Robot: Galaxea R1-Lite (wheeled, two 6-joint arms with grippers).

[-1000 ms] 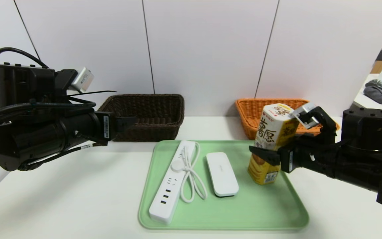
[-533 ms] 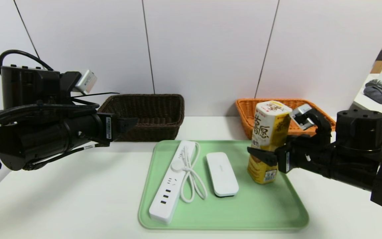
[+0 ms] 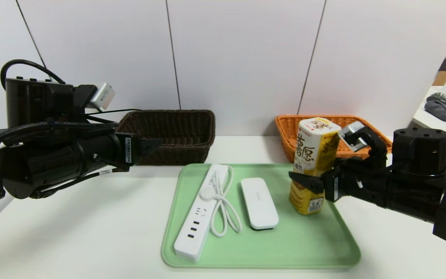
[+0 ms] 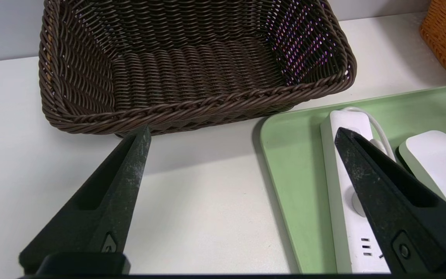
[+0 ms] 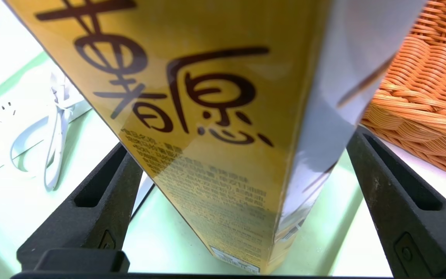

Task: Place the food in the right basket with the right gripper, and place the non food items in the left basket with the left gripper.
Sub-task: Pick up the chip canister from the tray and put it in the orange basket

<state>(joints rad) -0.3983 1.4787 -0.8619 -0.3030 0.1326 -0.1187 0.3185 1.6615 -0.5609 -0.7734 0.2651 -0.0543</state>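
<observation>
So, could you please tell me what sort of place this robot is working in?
Probably an indoor lab or office test bench: a plain white table against bare white wall panels, a staged green tray with two wicker baskets behind it, and a second cluttered table off to the right.

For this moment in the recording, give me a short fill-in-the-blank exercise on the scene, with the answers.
1. The snack carton stands on the ___ tray.
2. The power strip lies on the tray beside the flat white ___.
3. The right pincer straddles the carton with jaws ___.
4. The left pincer hovers near the ___ brown basket.

Answers: green; device; open; dark
</observation>
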